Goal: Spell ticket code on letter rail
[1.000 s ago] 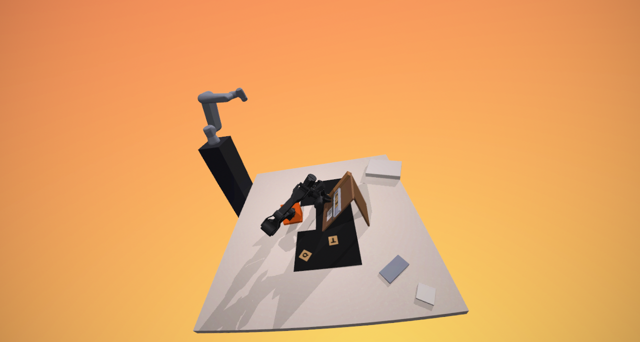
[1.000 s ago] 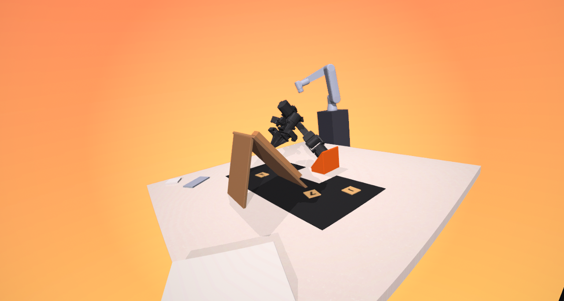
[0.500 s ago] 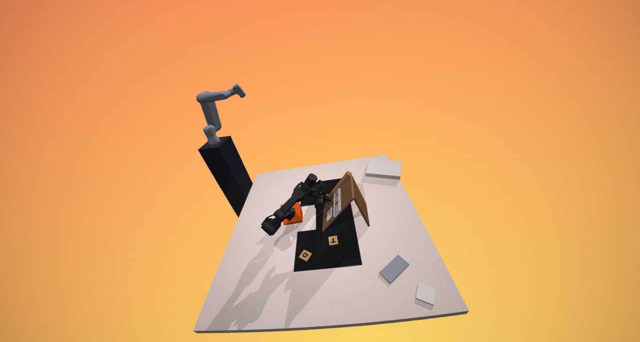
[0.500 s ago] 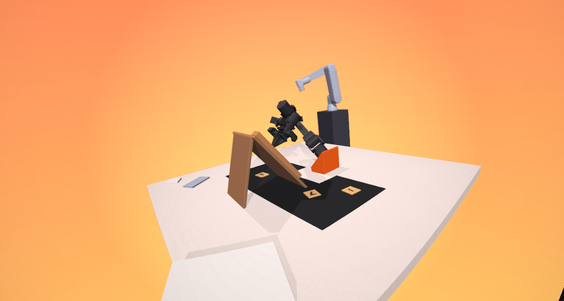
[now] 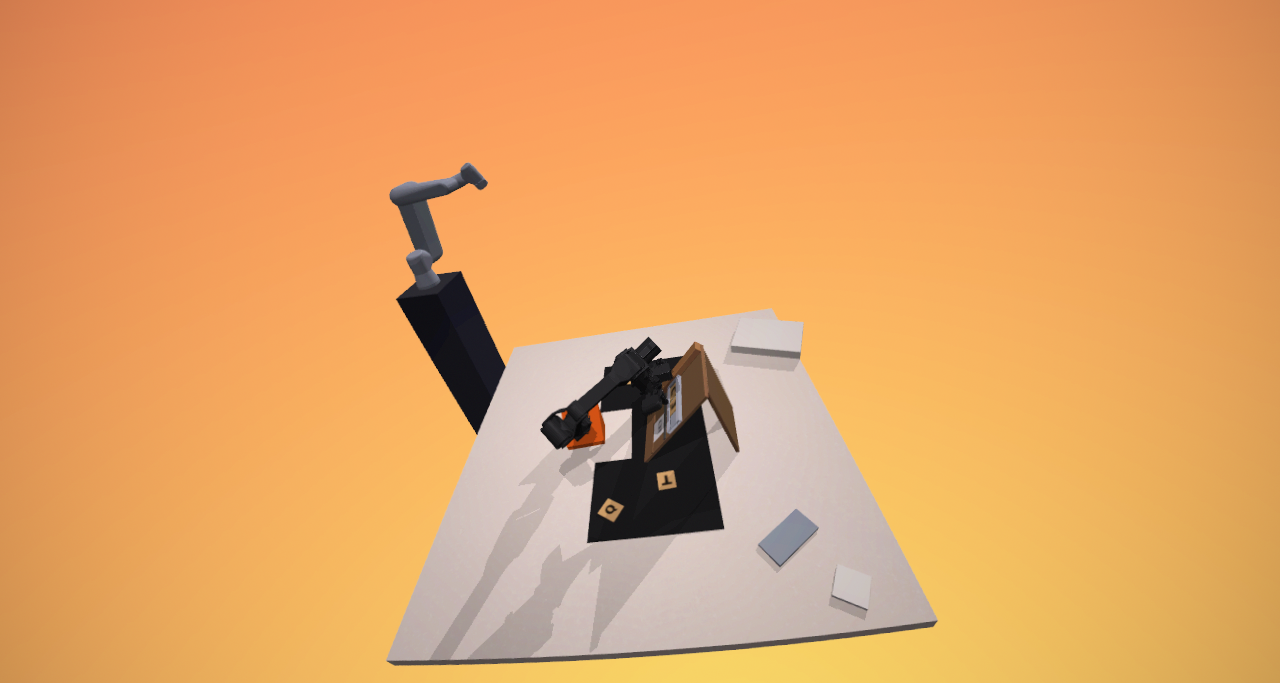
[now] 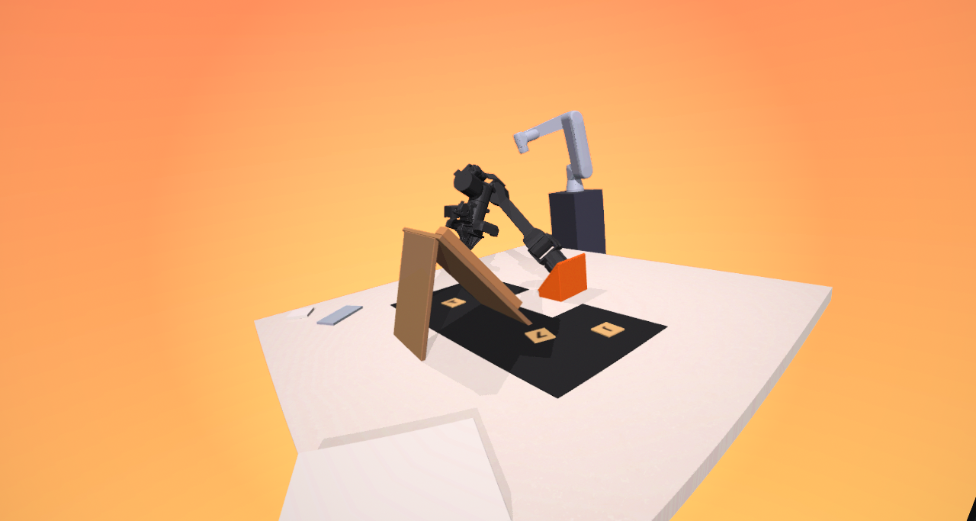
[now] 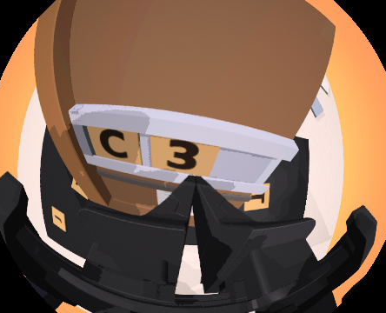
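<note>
The pale worktop [image 5: 501,589] [image 6: 682,381] [image 7: 29,143] spreads below the jaws, with a dark pedestal [image 5: 447,348] [image 6: 590,224] and its grey arm [image 5: 420,222] [image 6: 579,149] well apart from them. Under the jaws lies the black mat [image 5: 653,518] [image 6: 566,374] [image 7: 49,165]. The brown board [image 5: 693,406] [image 6: 416,292] [image 7: 193,65] leans directly in front of them. Their own black arm [image 5: 608,388] [image 6: 515,213] rises from an orange base [image 5: 590,430] [image 6: 573,278] behind them.

The jaws are clenched on nothing, their tips together at the rail's lower edge; whether they touch it I cannot tell. The pale rail [image 7: 180,119] runs across just ahead of the tips. In it, the C tile [image 7: 103,145] sits left of the jaws in the wrist view, and the 3 tile [image 7: 163,161] just ahead of them. To its right, the last stretch of rail holds no tile. The ticket [image 5: 659,425] [image 7: 163,196] is mostly hidden behind the jaws in the wrist view, its code unreadable. The T tile [image 5: 666,479] [image 6: 453,302] [image 7: 264,191] lies flat on the mat, right of the jaws in that same view.
</note>
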`<state>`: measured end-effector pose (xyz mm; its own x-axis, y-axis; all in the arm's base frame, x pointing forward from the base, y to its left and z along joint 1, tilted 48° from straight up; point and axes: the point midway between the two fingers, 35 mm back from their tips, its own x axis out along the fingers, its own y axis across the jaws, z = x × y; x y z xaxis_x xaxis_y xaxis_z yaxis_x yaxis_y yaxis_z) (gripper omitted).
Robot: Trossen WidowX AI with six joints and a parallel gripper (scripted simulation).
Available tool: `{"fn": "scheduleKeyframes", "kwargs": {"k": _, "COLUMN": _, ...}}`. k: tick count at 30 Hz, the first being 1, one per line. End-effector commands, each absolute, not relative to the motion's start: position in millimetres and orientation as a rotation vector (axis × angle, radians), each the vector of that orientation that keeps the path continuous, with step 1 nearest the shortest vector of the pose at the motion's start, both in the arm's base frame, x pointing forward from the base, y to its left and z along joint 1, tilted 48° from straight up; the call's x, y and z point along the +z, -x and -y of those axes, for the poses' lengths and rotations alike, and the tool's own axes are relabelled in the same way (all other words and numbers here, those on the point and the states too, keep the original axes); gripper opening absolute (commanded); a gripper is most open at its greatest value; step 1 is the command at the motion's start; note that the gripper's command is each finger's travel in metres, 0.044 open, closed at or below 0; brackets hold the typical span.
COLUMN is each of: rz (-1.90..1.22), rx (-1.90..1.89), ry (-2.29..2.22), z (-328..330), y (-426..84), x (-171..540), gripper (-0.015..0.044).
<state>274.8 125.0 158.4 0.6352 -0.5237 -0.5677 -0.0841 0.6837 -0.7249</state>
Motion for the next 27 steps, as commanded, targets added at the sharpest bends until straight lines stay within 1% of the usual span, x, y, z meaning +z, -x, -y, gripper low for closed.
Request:
{"fn": "scheduleKeyframes", "kwargs": {"k": 1, "rz": -1.099, "rx": -0.445, "ry": 0.734, "z": -112.3, "y": -278.1, "x": 178.2, "gripper": 0.0}}
{"fn": "scheduleKeyframes", "kwargs": {"k": 27, "rz": -1.104, "rx": -0.45, "ry": 0.733, "z": -110.2, "y": -284.3, "x": 175.3, "gripper": 0.0}}
